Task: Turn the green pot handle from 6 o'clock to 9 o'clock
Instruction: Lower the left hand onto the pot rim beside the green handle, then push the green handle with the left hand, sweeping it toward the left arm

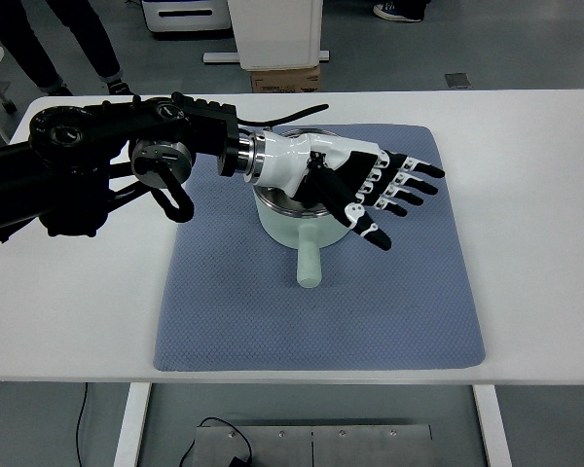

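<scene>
Your left hand [365,190] is reaching in from the left edge and sits right over the green pot [284,222], palm roughly level, fingers [409,185] spread apart and stretched toward the right, holding nothing. The thumb points down toward the near right rim. From this steep angle you can't really tell whether the palm touches the pot or just hangs above it. The pot sits on the blue-grey mat [224,311], in its upper middle part, on the white table [68,321]. The handle [310,263] sticks straight out toward you, so about 6 o'clock, with nothing on it. At the far edge of the table a person's legs [54,44] show.
</scene>
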Available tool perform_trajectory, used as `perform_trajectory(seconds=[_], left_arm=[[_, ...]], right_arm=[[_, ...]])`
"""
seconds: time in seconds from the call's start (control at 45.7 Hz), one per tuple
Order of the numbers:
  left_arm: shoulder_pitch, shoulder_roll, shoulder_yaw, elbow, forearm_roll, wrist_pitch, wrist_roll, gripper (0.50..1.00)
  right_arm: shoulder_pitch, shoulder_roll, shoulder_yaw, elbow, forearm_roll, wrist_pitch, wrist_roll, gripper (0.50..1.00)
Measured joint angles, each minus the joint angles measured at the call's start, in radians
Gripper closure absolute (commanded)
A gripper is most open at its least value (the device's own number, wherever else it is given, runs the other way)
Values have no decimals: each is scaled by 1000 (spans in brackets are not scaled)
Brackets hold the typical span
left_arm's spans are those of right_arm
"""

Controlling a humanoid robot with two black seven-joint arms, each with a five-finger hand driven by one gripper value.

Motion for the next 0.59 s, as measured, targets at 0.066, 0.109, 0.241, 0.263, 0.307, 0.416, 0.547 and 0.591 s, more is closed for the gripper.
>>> perform_trajectory(seconds=[0.066,0.109,0.241,0.263,0.307,0.416,0.547,0.591], left_arm=[[-7,0,22,0,23,0,0,500],[-11,0,34,0,37,0,0,500],[-38,0,82,0,68,0,0,500],[-40,0,84,0,68,0,0,500],[-44,0,91,0,69,0,0,500],[-51,0,103,0,70,0,0,500],[-74,1,133,-15,71,-1,31,500],[-78,3,140,-23,71,0,45,500]], right_arm=[[0,0,0,0,0,0,0,500],[0,0,0,0,0,0,0,500],[0,0,0,0,0,0,0,500],[0,0,0,0,0,0,0,500],[0,0,0,0,0,0,0,500],[0,0,0,0,0,0,0,500],[0,0,0,0,0,0,0,500],[0,0,0,0,0,0,0,500]])
